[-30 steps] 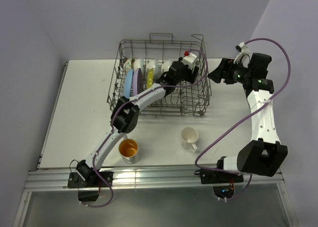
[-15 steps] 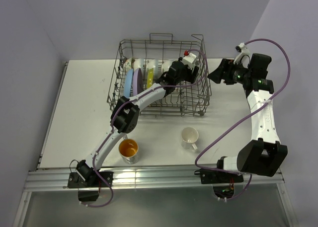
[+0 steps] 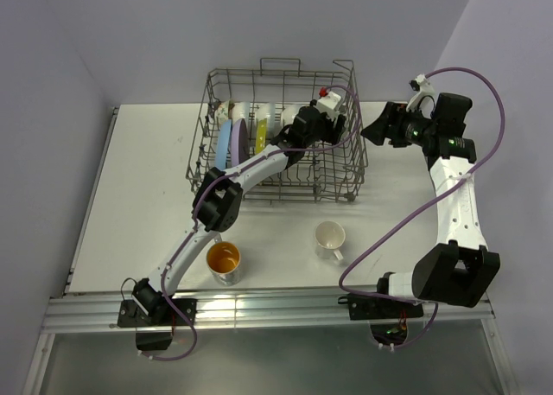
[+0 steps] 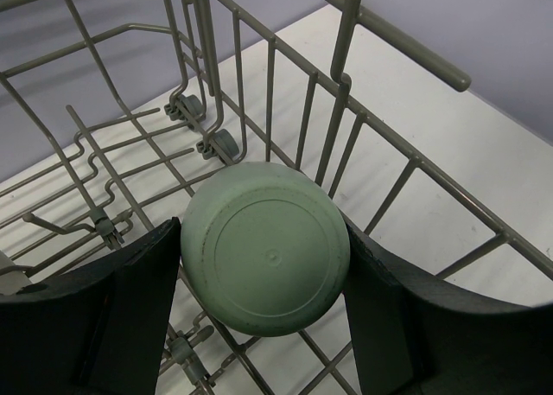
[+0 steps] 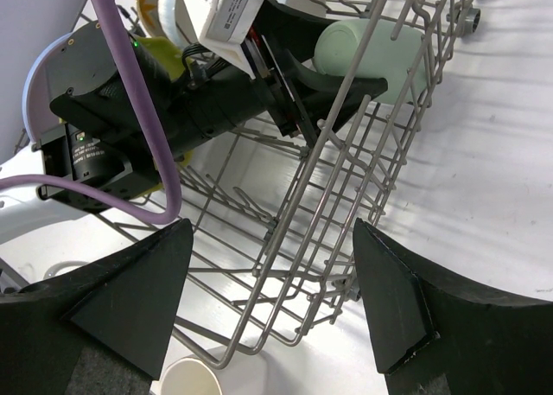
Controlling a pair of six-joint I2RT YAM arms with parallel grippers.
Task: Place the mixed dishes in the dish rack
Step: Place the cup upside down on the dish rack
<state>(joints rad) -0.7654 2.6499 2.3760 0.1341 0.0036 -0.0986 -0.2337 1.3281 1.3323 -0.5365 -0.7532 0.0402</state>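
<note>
Jaws of the left gripper (image 4: 262,235) seem clamped on the pale green round cup (image 4: 259,265), axis running straight ahead between them; right gripper's (image 5: 272,231) gape empty

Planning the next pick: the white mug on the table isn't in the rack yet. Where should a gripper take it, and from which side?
Probably the rim wall, coming straight down: the white mug stands upright, mouth open, so one finger fits inside. Choose the far side of the rim, since the handle sticks out toward the near edge.
</note>
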